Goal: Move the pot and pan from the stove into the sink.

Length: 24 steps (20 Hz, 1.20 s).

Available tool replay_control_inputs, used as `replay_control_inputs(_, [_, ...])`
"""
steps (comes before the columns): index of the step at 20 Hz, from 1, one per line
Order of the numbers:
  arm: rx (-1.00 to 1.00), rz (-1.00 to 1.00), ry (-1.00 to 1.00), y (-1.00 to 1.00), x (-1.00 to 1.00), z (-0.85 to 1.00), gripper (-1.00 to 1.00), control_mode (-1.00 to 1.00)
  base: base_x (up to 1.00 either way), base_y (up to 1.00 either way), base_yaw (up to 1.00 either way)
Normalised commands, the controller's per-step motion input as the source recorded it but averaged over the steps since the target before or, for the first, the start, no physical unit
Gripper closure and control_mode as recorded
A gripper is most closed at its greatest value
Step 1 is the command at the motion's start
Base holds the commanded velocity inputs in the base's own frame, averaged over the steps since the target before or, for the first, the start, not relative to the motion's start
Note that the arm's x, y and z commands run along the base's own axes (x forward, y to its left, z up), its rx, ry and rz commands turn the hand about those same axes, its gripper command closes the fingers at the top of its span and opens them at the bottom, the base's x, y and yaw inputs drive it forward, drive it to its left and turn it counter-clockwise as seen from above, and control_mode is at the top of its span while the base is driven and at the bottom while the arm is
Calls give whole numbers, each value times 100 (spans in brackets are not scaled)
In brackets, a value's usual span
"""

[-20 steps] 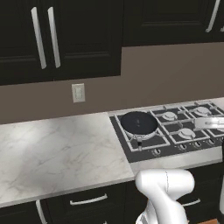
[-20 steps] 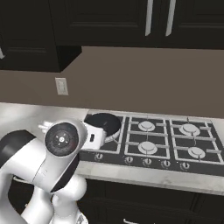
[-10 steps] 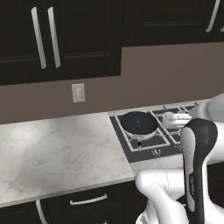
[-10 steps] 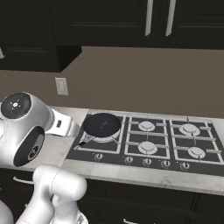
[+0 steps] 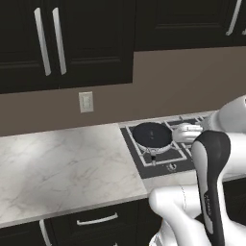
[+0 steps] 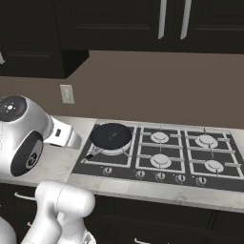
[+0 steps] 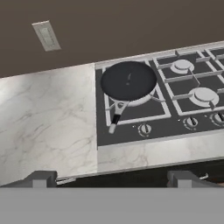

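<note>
1. The pan [image 7: 128, 80] is seen on the rear-left burner of the stove [image 7: 175, 118], seated flat on the grate; in the hand view it lies at about 12 o'clock from the gripper [image 7: 112, 178]
2. Its thin handle [image 7: 115, 118] is pointed toward the front edge of the stove, at roughly 7 o'clock from the pan's centre, and ends short of the knobs [image 7: 145, 129]
3. The claw is spread wide and nothing is pinched; it is held well back from the pan, off the front edge of the counter [image 7: 48, 122]
4. The pan is judged stiff and fairly light, shallow, with a smooth dark surface that may be slippery at the rim
5. The handle is judged the best hold: narrow enough for the fingers, to be taken near the pan so that tipping is limited
6. A hold at the handle's far end is judged risky, since the pan could sag or swing
7. No pot or sink can be made out, so neither is placed here
</note>
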Motion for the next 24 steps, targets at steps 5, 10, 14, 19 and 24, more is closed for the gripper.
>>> replay_control_inputs(5, [0,0,5,0,2,-44,-100,-100,0,0,0])
replay_control_inputs(10, [0,0,2,1,15,-30,-100,-100,0,0,0])
replay_control_inputs(14, [0,0,0,9,26,-23,-100,-100,0,0,0])
replay_control_inputs(19, [0,0,-3,13,22,-30,-100,-100,0,0,0])
replay_control_inputs(24, [0,0,-1,6,19,-47,-100,-100,0,0,0])
